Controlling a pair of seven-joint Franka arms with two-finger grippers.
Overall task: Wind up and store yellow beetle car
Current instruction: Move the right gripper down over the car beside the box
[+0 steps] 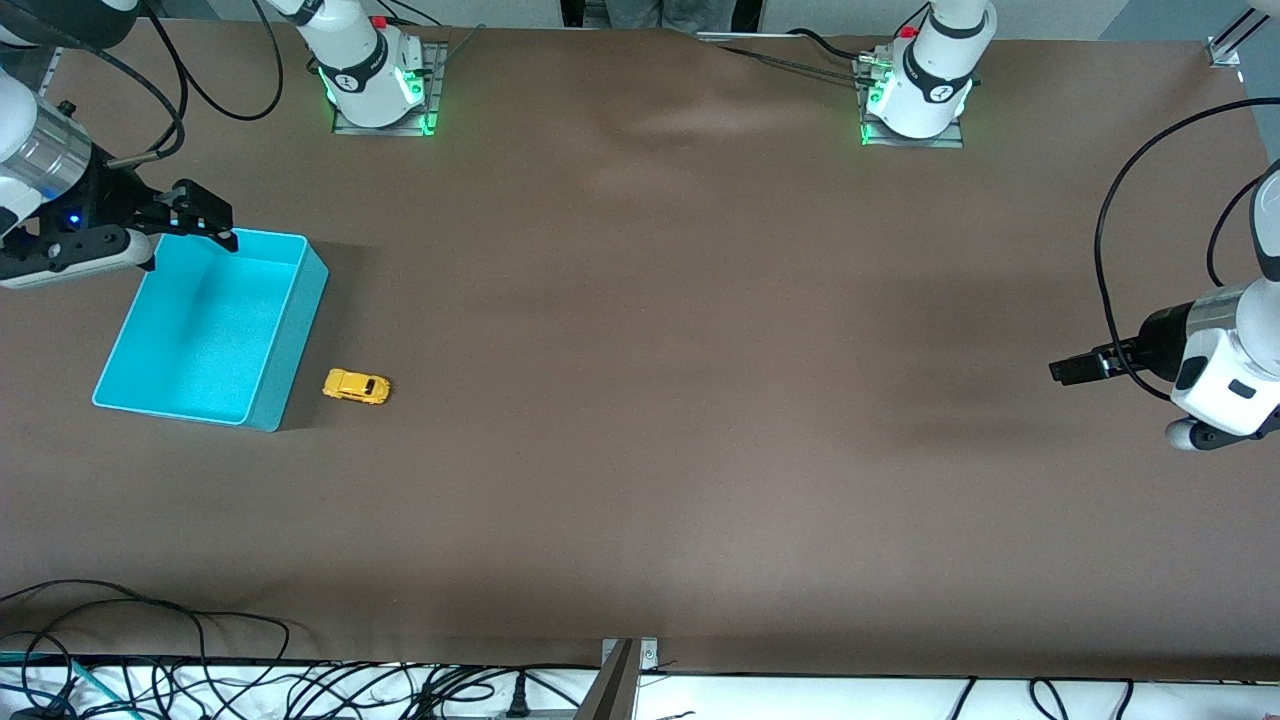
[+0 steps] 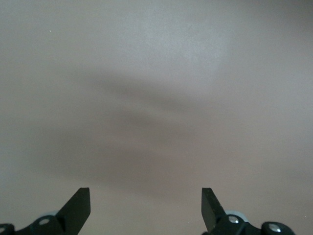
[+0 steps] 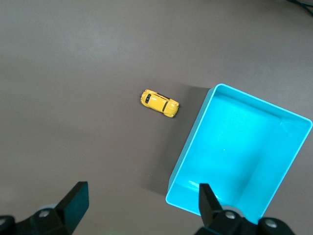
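Front view: the yellow beetle car (image 1: 356,386) sits on the brown counter (image 1: 700,350), just beside the turquoise bin (image 1: 290,340); no writing is legible. The right gripper (image 1: 205,222) hovers over the bin's rim. Left wrist view: the left gripper (image 2: 145,208) hangs over bare counter, fingers (image 2: 78,205) apart. Right wrist view: fingers (image 3: 76,200) apart.

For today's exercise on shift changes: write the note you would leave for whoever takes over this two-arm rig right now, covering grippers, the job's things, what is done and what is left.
Right gripper: open, empty, over the turquoise bin's corner nearest the bases.
Left gripper: open, empty, waiting over bare table at the left arm's end.
Yellow beetle car: on its wheels on the table, beside the bin, not touching it, near the bin's corner closest to the front camera.
Bin: nothing in it.
Done: nothing visible; car not grasped.
Left: pick up the car, wind it, store it in the bin.
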